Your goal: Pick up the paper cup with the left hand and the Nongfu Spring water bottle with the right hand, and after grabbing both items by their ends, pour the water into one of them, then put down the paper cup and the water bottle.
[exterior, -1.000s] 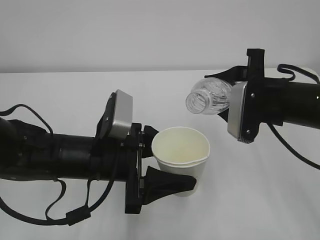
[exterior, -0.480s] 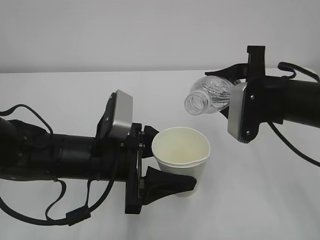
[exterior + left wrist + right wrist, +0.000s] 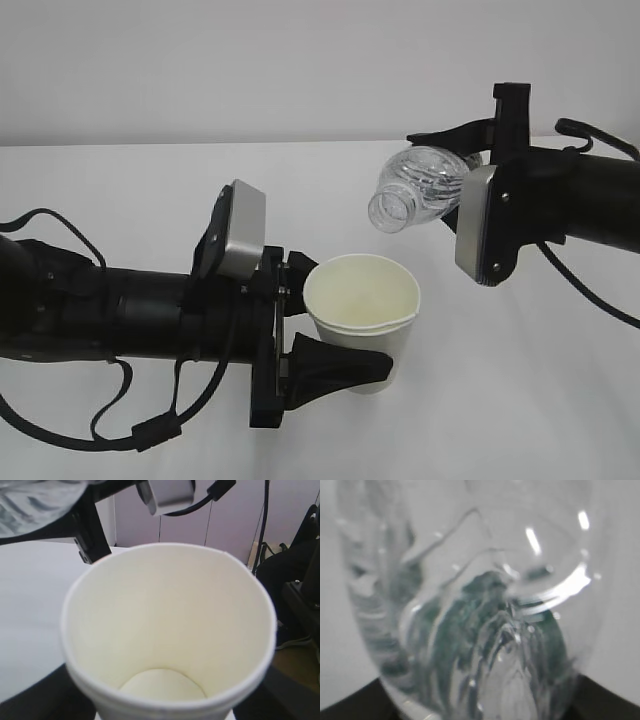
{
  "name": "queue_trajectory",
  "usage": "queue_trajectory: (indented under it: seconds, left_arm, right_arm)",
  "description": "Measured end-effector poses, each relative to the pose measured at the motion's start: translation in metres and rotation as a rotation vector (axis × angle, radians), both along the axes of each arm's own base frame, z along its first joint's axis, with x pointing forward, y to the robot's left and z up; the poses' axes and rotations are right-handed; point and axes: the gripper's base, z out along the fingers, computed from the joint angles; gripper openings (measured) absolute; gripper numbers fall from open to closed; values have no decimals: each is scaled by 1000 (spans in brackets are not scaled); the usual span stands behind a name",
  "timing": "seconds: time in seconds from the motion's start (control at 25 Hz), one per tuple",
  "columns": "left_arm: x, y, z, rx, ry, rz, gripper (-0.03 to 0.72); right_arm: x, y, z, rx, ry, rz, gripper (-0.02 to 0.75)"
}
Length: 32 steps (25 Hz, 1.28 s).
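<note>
The bottle mouth sits to the right of the cup rim, so the pour may miss. The left hand point(image 3: 335, 335) clamps the off-white paper cup point(image 3: 362, 315), upright and dry inside. The right hand point(image 3: 455, 165) pinches the tilted Nongfu Spring water bottle point(image 3: 420, 187), above and right.

Open gap between bottle mouth point(image 3: 392, 212) and cup rim point(image 3: 360, 262).

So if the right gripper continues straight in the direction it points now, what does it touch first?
Probably nothing soon: the right gripper points left, and the bottle it holds passes above the paper cup. Depth is uncertain.
</note>
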Motion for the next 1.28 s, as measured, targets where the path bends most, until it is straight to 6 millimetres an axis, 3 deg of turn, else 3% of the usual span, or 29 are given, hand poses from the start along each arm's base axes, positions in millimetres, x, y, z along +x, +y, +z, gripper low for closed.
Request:
queue_trajectory:
  seconds: [1.28]
  left_arm:
    - [0, 0, 0, 0, 0, 0, 519]
  right_arm:
    - [2, 0, 6, -19, -101, 0, 415]
